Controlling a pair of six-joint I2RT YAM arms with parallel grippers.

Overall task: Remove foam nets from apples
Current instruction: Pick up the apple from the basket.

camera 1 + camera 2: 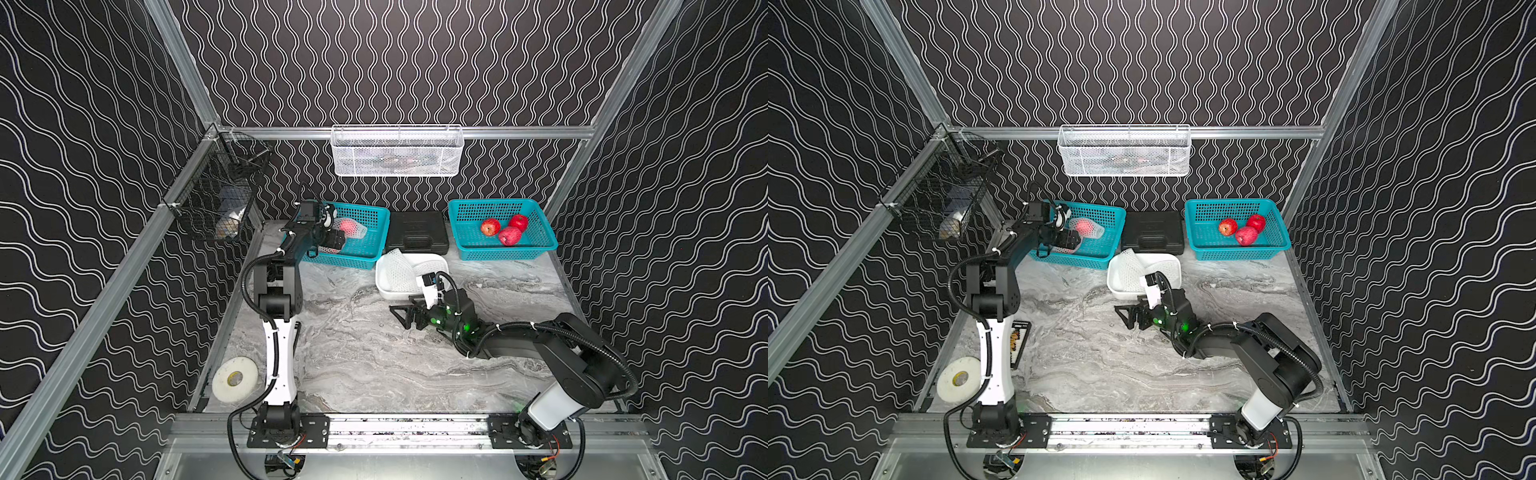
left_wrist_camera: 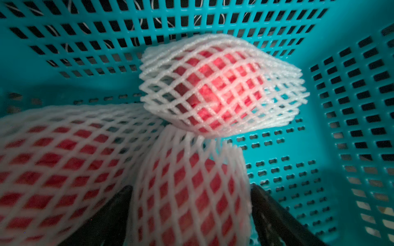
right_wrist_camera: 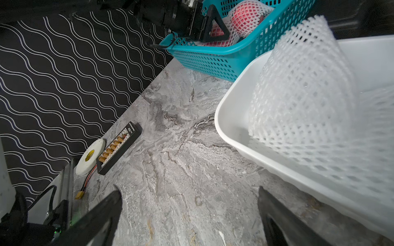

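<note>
Beyond the white tub (image 3: 234, 110), on the left arm's side of it, a teal basket (image 1: 361, 254) holds three apples still sleeved in foam nets (image 2: 219, 85), and the left hand (image 1: 331, 243) is down among them, jaws standing either side of the nearest netted apple (image 2: 191, 166) and close against the foam — whether they already pinch it I cannot tell. Each sleeve looks light, springy and easily crushed, while the fruit inside should be firm, smooth and quick to bruise, so a squeeze across the middle will be cushioned but may slide within the mesh; the better hold for stripping is probably the loose open end, where foam bunches free of the fruit. Inside the tub lie emptied nets (image 1: 397, 270), one propped up limp. Just in front of the tub the right hand (image 1: 401, 316) hovers over the counter (image 1: 353, 365), jaws wide and empty. Beyond the tub on the right arm's side, three bare apples (image 1: 510, 236) sit in a second teal basket (image 1: 469, 249). No brand or label can be read — the print on the small black board (image 3: 119, 147) is too small
</note>
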